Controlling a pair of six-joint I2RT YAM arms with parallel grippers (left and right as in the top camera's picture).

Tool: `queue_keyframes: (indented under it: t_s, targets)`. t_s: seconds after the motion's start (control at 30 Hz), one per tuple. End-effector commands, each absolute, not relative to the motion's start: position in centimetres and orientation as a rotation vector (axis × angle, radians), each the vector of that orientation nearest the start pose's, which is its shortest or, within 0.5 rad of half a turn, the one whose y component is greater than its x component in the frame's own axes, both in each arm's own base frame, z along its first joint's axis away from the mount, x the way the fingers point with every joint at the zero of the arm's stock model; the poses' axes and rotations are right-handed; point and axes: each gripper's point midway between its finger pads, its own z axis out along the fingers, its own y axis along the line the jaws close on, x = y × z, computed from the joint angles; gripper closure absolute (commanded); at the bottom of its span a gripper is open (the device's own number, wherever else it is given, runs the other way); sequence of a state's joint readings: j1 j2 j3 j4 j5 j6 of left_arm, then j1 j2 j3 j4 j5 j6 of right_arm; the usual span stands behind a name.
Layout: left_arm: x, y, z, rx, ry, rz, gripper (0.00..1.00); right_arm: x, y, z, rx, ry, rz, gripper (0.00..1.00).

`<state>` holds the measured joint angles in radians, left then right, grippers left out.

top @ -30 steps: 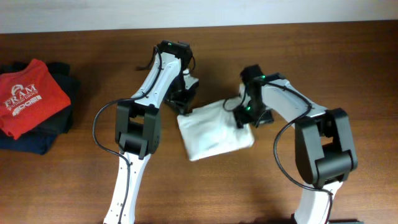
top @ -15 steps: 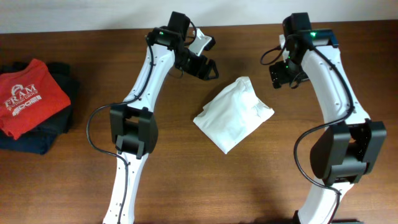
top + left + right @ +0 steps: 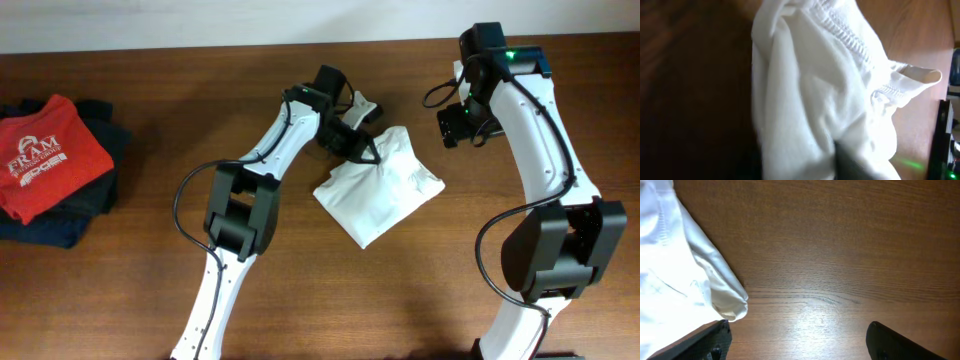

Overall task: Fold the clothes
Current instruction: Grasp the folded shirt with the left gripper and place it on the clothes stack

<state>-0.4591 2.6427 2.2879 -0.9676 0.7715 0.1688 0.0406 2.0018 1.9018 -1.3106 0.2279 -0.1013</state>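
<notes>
The left claw (image 3: 358, 143) has dropped back onto the folded white cotton T-shirt (image 3: 388, 192); I cannot tell if it pinches. The right claw (image 3: 462, 125) stays spread wide. Another fold looks likely.

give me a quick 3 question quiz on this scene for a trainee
1. True or false: the right gripper holds the white shirt.
2. Which gripper is at the white shirt's edge? A. left gripper B. right gripper C. both
3. What does the red shirt lie on?
Key: 1 false, its jaws stand open and empty; 2 A; 3 a dark garment.
</notes>
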Motion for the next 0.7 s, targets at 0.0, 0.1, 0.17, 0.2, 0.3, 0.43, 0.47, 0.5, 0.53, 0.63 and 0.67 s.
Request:
queue_keyframes:
  t_s: [0.0,0.1,0.17,0.2,0.3,0.43,0.47,0.5,0.53,0.63,0.67]
  targets:
    - [43.2,-35.4,0.8,0.998,2.632,-1.202,0.92,42.2,-2.7,17.1,-0.154,2.910,-0.367,0.11]
    - [48.1,-28.8,-1.3,0.767,2.820,-0.638,0.99,42.1,-3.7,17.2,-0.118,2.915,-0.371,0.11]
    - [51.2,-24.1,0.3,0.625,2.843,-0.418,0.99,41.8,-4.9,17.8,-0.062,2.905,-0.373,0.11]
    - [52.4,-21.4,1.8,0.557,2.850,-0.329,0.99,41.5,-5.9,18.5,-0.023,2.891,-0.376,0.11]
    - [53.9,-14.6,5.9,0.438,2.858,0.009,0.99,40.9,-8.3,19.5,0.072,2.872,-0.358,0.10]
    - [54.2,-5.4,14.8,0.185,2.715,0.580,0.99,40.4,-9.7,19.5,0.125,2.881,-0.353,0.10]
    - [54.3,-4.7,15.8,0.153,2.694,0.590,0.99,40.4,-9.7,19.5,0.125,2.881,-0.353,0.10]
    - [54.4,-3.4,17.5,0.112,2.656,0.619,0.99,40.4,-9.7,19.4,0.124,2.883,-0.353,0.10]
    - [54.1,-1.6,19.4,0.066,2.617,0.694,0.99,40.4,-9.7,19.4,0.125,2.883,-0.353,0.10]
    - [52.3,4.3,25.6,-0.104,2.528,0.720,0.99,40.4,-9.7,19.4,0.125,2.884,-0.353,0.10]
    - [51.8,6.0,26.7,-0.150,2.518,0.705,0.99,40.4,-9.7,19.4,0.125,2.884,-0.353,0.10]
